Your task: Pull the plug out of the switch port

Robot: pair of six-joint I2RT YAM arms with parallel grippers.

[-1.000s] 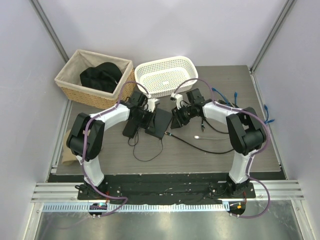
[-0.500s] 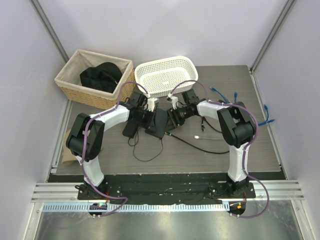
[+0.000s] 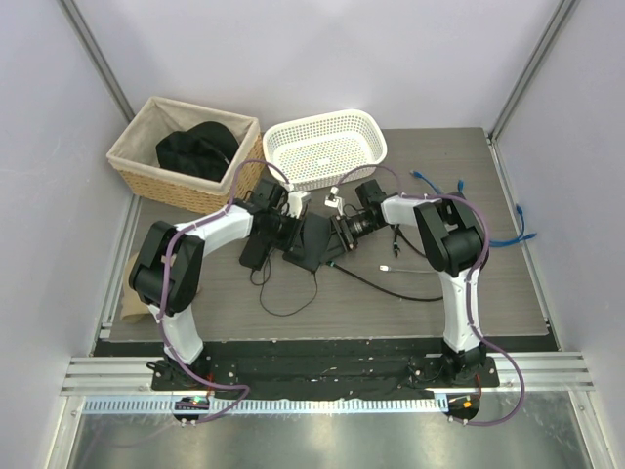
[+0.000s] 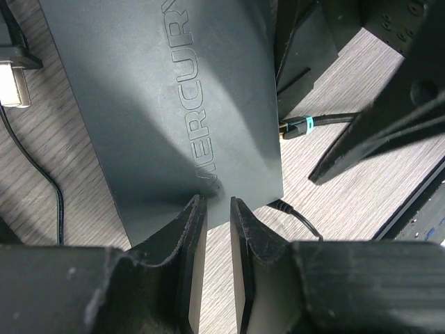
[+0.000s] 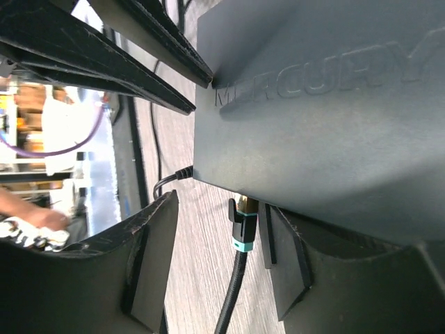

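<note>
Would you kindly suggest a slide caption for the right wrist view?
Right gripper, open, straddles the teal-banded plug at the edge of the switch.

Back left corner: square woven wicker basket with pale cloth lining (image 3: 128, 168), a dark black bundle of fabric (image 3: 198, 149) lying inside. Just beside it to the right, a white perforated plastic basket (image 3: 368, 132), rounded corners.

Grey wood-grain counter (image 3: 488, 293) carries both. Thin blue cables (image 3: 518, 236) are strewn along its right side. A small black brick-shaped block (image 3: 252, 256) lies left of centre, and a thin black cord (image 3: 283, 305) loops toward the near edge. A flat brown piece of cardboard (image 3: 129, 293) pokes out at the counter's left edge.
</note>
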